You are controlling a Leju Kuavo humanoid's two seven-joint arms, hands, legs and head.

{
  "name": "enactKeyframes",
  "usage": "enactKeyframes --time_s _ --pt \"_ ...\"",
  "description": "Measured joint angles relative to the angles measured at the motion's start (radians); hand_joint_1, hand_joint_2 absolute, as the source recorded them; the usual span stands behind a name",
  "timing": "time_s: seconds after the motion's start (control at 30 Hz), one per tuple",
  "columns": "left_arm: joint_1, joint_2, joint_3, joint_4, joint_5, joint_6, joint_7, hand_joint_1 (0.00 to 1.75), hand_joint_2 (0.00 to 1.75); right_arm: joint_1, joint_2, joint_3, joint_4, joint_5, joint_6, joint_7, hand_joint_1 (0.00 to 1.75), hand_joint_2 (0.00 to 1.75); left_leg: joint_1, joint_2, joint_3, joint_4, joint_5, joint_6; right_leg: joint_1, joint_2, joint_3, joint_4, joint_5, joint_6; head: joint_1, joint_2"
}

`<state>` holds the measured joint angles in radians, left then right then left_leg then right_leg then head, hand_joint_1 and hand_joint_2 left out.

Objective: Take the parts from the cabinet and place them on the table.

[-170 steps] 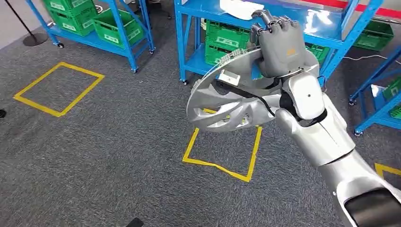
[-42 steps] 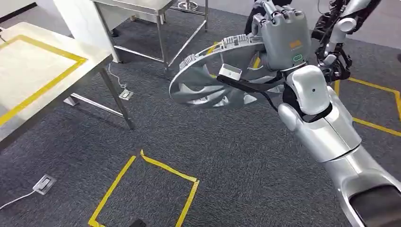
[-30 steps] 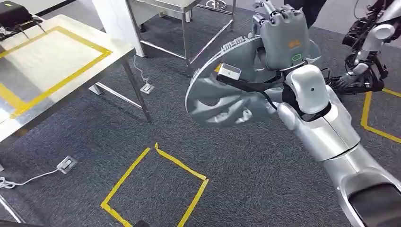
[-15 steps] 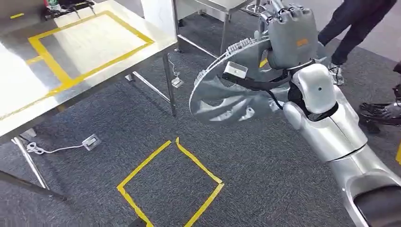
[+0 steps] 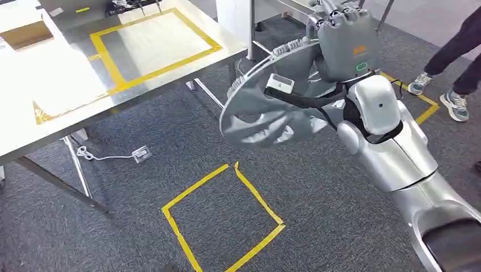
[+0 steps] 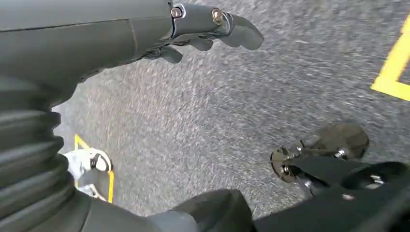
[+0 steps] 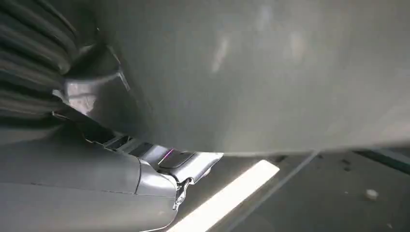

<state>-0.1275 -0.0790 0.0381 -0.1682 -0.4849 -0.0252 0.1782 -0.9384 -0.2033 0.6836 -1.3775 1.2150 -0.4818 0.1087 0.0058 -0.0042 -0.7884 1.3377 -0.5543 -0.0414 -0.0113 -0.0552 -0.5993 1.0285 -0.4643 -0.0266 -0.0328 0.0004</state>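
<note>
Camera swung: table (image 5: 68, 96) nearer; right hand (image 5: 347, 45) grips part (image 5: 266, 107).

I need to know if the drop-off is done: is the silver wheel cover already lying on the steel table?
No, the right robot hand holds the wheel cover in the air over the carpet, beside the table.

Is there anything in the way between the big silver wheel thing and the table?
Nothing visible is. The right hand holds the silver wheel cover over bare carpet beside the table, and the taped yellow square on it looks clear.
</note>
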Motion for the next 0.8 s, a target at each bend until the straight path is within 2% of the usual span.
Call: enactKeyframes --time_s 0.03,0.07,0.1,0.13,0.17,0.2,0.23,0.27,0.3,0.33,0.37,0.4,0.43,0.47,0.5,0.53,0.57,0.6,0.63,0.67,0.7,0.77,0.8 --pt "0.000 0.000 0.000 0.000 0.000 0.000 0.000 0.00 1.75 0.000 0.000 0.000 0.000 0.000 0.000 0.000 1.75 1.75 0.000 0.001 0.026 -0.049 0.031 0.000 0.000 -0.013 0.000 0.001 -0.002 0.001 0.000 0.000" --pt "0.001 0.001 0.000 0.000 0.000 0.000 0.000 0.00 1.75 0.000 0.000 0.000 0.000 0.000 0.000 0.000 1.75 1.75 0.000 0.009 0.072 -0.131 0.072 0.002 0.000 -0.024 0.002 0.002 -0.004 0.002 0.000 0.000" --pt "0.000 0.002 0.000 0.000 0.000 0.000 0.000 0.00 1.75 0.000 0.000 0.000 -0.002 0.000 0.000 0.000 1.75 1.75 -0.002 0.031 0.124 -0.228 0.112 0.005 0.000 -0.036 0.006 0.003 -0.007 0.006 0.000 0.000" --pt "-0.001 0.002 0.000 0.000 0.000 0.000 0.000 0.00 1.75 0.000 0.000 0.000 -0.003 0.000 0.000 0.000 1.75 1.75 -0.008 0.086 0.160 -0.302 0.113 0.009 0.003 -0.046 0.009 0.004 -0.011 0.011 0.000 0.000" --pt "-0.002 0.002 0.000 0.000 0.000 0.000 0.000 0.00 1.75 -0.003 -0.001 -0.002 -0.004 0.000 0.000 0.001 1.75 1.75 -0.014 0.082 0.164 -0.308 0.116 0.024 0.012 -0.053 0.008 0.008 -0.014 0.016 0.000 0.000" --pt "-0.002 0.001 0.000 0.000 0.000 0.000 0.000 0.00 1.75 -0.003 -0.001 -0.002 -0.004 0.000 -0.001 0.001 1.75 1.75 -0.012 0.065 0.161 -0.306 0.118 0.031 0.014 -0.061 0.009 0.007 -0.014 0.018 0.001 0.000" --pt "-0.002 0.001 0.000 0.000 0.001 -0.001 0.000 0.00 1.75 -0.003 0.000 -0.001 -0.004 0.002 0.000 0.001 1.75 1.75 -0.014 0.055 0.159 -0.304 0.117 0.034 0.014 -0.071 0.012 0.004 -0.014 0.021 0.000 0.000" --pt "-0.001 0.001 0.000 0.000 0.001 -0.001 0.000 0.00 1.75 -0.003 0.000 -0.001 -0.004 0.000 0.000 0.001 1.75 1.75 -0.014 0.042 0.157 -0.304 0.117 0.039 0.014 -0.083 0.017 0.002 -0.015 0.027 0.001 0.000" --pt "-0.002 0.001 0.000 0.000 0.001 -0.001 0.000 0.00 1.75 -0.004 0.001 -0.002 -0.006 0.000 0.000 0.001 1.75 1.75 -0.009 0.030 0.163 -0.310 0.121 0.046 0.012 -0.085 0.020 0.003 -0.022 0.036 0.000 0.000" --pt "-0.001 -0.001 0.000 0.000 0.001 -0.002 0.000 0.00 1.75 -0.004 0.000 -0.003 -0.006 0.001 0.000 0.003 1.75 1.75 -0.004 0.019 0.164 -0.313 0.124 0.050 0.005 -0.025 0.015 0.023 -0.037 0.043 0.005 0.000" --pt "-0.003 0.000 0.000 0.000 0.001 -0.002 0.000 0.00 1.75 -0.006 0.000 -0.003 -0.009 0.001 0.000 0.003 1.75 1.75 -0.001 0.010 0.163 -0.313 0.126 0.056 0.002 0.026 -0.013 0.081 -0.074 0.046 0.006 0.000" --pt "-0.007 0.001 0.000 -0.001 0.001 -0.001 0.000 0.00 1.75 -0.005 0.000 -0.003 -0.010 0.003 0.000 0.003 1.75 1.75 0.000 -0.001 0.163 -0.313 0.126 0.060 0.002 0.045 -0.050 0.160 -0.113 0.049 0.007 0.000" --pt "-0.011 0.000 0.000 0.000 0.001 -0.001 0.000 0.00 1.75 -0.003 -0.002 -0.004 -0.010 0.006 0.000 0.005 1.75 1.75 0.000 -0.015 0.162 -0.312 0.126 0.061 0.002 0.051 -0.094 0.248 -0.147 0.051 0.008 0.000" --pt "-0.011 0.000 0.000 0.000 0.001 -0.001 0.000 0.00 1.75 0.000 -0.004 -0.004 -0.010 0.008 0.000 0.005 1.75 1.75 -0.001 -0.030 0.161 -0.310 0.127 0.062 0.002 0.052 -0.128 0.310 -0.163 0.051 0.008 0.000" --pt "-0.011 0.000 0.000 0.000 0.001 -0.002 0.000 0.00 1.75 0.002 -0.004 -0.003 -0.010 0.008 0.001 0.004 1.75 1.75 -0.001 -0.045 0.160 -0.309 0.127 0.061 0.002 0.053 -0.141 0.329 -0.156 0.050 0.008 0.000" --pt "-0.010 0.000 0.000 0.000 0.001 -0.002 0.000 0.00 1.75 0.002 -0.004 -0.003 -0.010 0.009 0.001 0.004 1.75 1.75 0.000 -0.060 0.160 -0.306 0.127 0.061 0.001 0.054 -0.130 0.297 -0.125 0.048 0.008 0.000" --pt "-0.010 0.000 0.000 0.000 0.000 -0.002 0.001 0.00 1.75 0.001 -0.004 -0.004 -0.010 0.009 0.001 0.005 1.75 1.75 0.001 -0.077 0.160 -0.304 0.128 0.059 0.000 0.057 -0.096 0.223 -0.078 0.045 0.009 0.000" --pt "-0.011 -0.001 0.000 0.000 0.000 -0.002 0.001 0.00 1.75 -0.003 -0.004 -0.004 -0.011 0.009 0.002 0.004 1.75 1.75 0.002 -0.094 0.160 -0.301 0.128 0.055 -0.003 0.073 -0.047 0.119 -0.025 0.042 0.009 0.000" --pt "-0.012 -0.001 0.000 0.000 0.000 -0.002 0.001 0.00 1.75 -0.007 -0.004 -0.004 -0.011 0.009 0.003 0.004 1.75 1.75 0.003 -0.106 0.157 -0.299 0.128 0.051 -0.009 0.121 -0.010 0.038 0.001 0.042 0.010 0.000" --pt "-0.014 -0.001 0.000 0.000 0.000 -0.002 0.002 0.00 1.75 -0.011 -0.004 -0.004 -0.011 0.009 0.003 0.004 1.75 1.75 0.000 -0.118 0.148 -0.295 0.129 0.042 -0.011 0.155 -0.003 0.020 -0.015 0.046 0.009 0.000" --pt "-0.014 -0.001 0.000 0.000 0.000 -0.002 0.002 0.00 1.75 -0.014 -0.004 -0.004 -0.011 0.009 0.006 0.004 1.75 1.75 0.002 -0.130 0.142 -0.297 0.134 0.034 -0.009 0.134 -0.007 0.019 -0.009 0.043 0.010 0.000" --pt "-0.010 -0.001 0.000 0.000 0.000 -0.002 0.002 0.00 1.75 -0.019 -0.002 -0.004 -0.011 0.009 0.009 0.004 1.75 1.75 0.009 -0.154 0.138 -0.308 0.144 0.018 -0.002 0.114 -0.008 0.019 -0.007 0.034 0.010 0.000" --pt "-0.009 0.001 0.000 0.000 0.000 -0.002 0.003 0.00 1.75 -0.023 0.001 -0.004 -0.011 0.009 0.010 0.004 1.75 1.75 0.003 -0.166 0.136 -0.311 0.147 0.009 -0.012 0.100 -0.007 0.009 -0.001 0.025 0.010 0.000"
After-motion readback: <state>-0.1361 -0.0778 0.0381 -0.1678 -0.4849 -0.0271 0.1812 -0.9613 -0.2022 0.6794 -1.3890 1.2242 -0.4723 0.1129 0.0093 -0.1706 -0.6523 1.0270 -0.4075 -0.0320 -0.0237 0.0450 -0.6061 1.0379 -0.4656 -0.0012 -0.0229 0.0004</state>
